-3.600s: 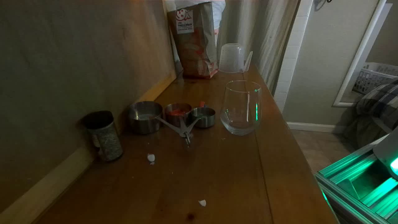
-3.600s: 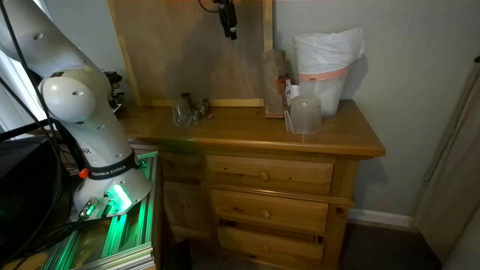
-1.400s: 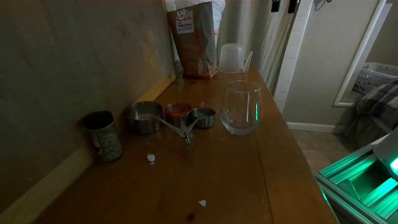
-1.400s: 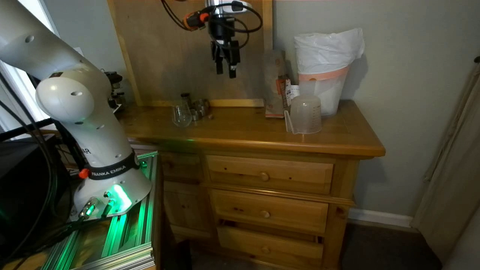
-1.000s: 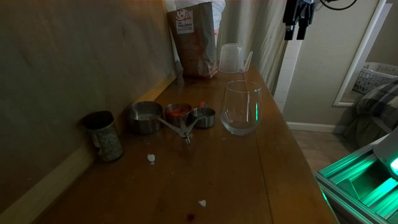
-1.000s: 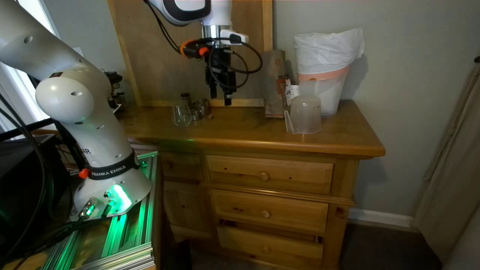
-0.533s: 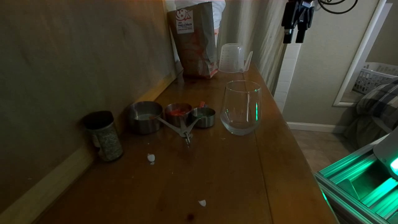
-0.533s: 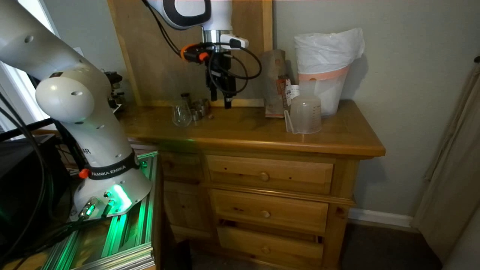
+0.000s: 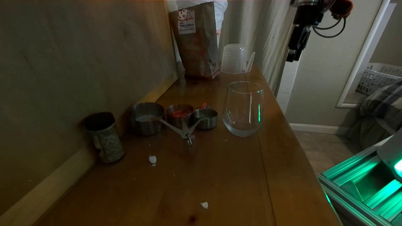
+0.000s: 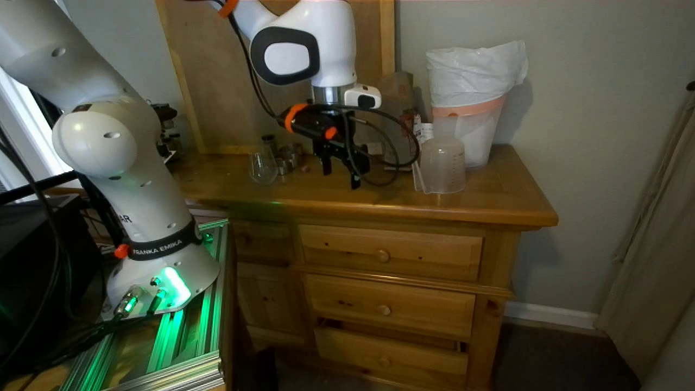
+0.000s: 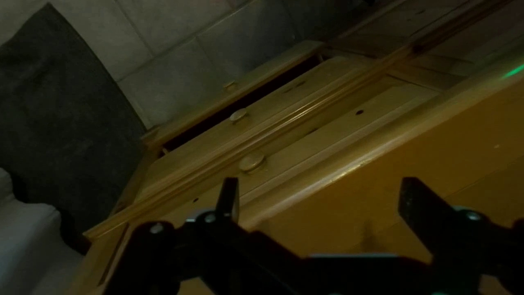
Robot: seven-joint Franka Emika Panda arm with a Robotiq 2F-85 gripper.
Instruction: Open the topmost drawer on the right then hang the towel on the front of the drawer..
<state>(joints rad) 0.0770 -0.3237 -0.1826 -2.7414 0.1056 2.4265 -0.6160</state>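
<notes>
Hovering above the worktop (image 10: 347, 194), near its front edge: tool (image 11: 319, 182), spread, holding nothing. From here, topmost drawer (image 10: 403, 248), closed, lies below that edge, long axis parallel; I'd judge reach outward, then down.

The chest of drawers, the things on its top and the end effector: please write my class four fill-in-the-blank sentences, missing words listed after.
Of the three stacked drawers in an exterior view, the ____ one stands ajar.
Open or shut, the topmost drawer of that stack is ____.
In an exterior view, the metal measuring cups number ____.
In the wrist view, a gap between its jaws shows that the end effector is ____.

Missing words: bottom; shut; three; open.
</notes>
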